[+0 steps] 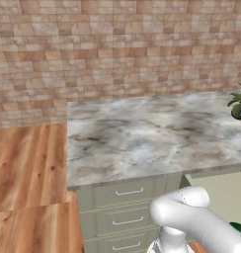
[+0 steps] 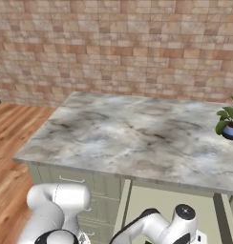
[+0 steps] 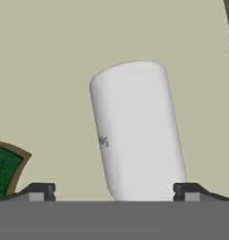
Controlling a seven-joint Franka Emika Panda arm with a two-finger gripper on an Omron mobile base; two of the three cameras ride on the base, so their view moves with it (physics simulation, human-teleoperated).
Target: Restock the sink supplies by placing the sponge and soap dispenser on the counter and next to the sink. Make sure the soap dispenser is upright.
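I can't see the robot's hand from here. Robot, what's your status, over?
Gripper open, fingertips either side of the soap dispenser. Sponge just left of it. Nothing in the way.

Base views flank arm, sharing marble island top (image 1: 142,138); hand view close, perhaps on bottle.

Pale white bottle (image 3: 135,131) mid-frame; green sponge (image 3: 6,168), brownish edge, lower left; grey-veined marble island (image 1: 142,138); reddish brick wall (image 1: 117,49).
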